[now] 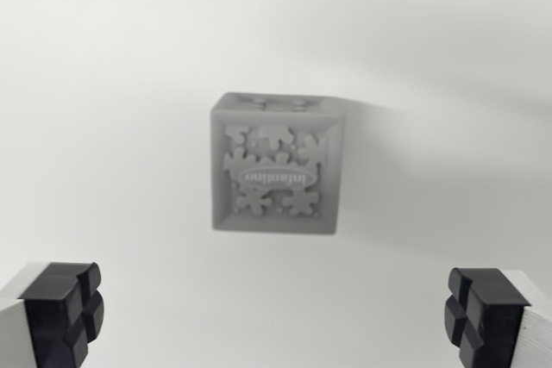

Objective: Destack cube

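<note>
Cube (274, 164): grey, seen from above in the wrist view, near the middle of the picture and a little above centre.
Cube face: the side turned to the camera carries raised jigsaw-piece shapes around an oval badge with lettering, too blurred to read.
Cube top edge: a narrow strip of another face shows along the upper side, with faint raised shapes on it.
Stack: whether a second cube sits beneath this one cannot be told from this angle.
Surface (112, 84): plain white, bare around the cube; a soft shadow spreads from the cube toward the wrist view's right.
Gripper (276, 316): only the two finger ends show, at the bottom corners of the picture.
Fingers: white bodies with black notched pads, one (62, 309) at the wrist view's left, the other (481, 312) at the wrist view's right.
Jaws: spread wide apart, holding nothing, with bare surface between them.
Cube and gripper: well apart; the cube lies above the gap between the pads in the picture, touching neither.
Sharpness: the cube is slightly out of focus, while the pads are clearer.
</note>
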Action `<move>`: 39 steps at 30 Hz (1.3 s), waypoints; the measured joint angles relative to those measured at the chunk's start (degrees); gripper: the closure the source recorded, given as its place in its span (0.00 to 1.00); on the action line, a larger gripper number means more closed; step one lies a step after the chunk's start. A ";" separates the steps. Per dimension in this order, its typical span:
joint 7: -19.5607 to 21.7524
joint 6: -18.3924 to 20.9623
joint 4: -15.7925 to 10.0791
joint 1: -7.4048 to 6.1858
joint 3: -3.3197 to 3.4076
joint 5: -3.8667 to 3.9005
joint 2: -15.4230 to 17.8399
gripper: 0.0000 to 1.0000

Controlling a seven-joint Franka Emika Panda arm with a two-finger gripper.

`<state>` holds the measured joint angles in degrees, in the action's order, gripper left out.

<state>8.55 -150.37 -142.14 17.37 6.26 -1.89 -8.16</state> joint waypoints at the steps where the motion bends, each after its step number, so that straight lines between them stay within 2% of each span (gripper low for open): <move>1: 0.12 0.66 0.00 0.00 0.02 0.17 0.70 0.00; 8: 0.81 5.27 0.23 0.01 0.08 1.13 5.11 0.00; 18: 1.44 11.80 1.61 0.08 0.09 2.01 10.26 0.00; 27: 1.80 17.31 3.45 0.09 0.09 2.47 13.99 0.00; 39: 2.09 22.97 5.95 0.09 0.08 2.75 17.16 0.00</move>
<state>10.65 -127.40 -136.19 17.46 6.34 0.86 9.00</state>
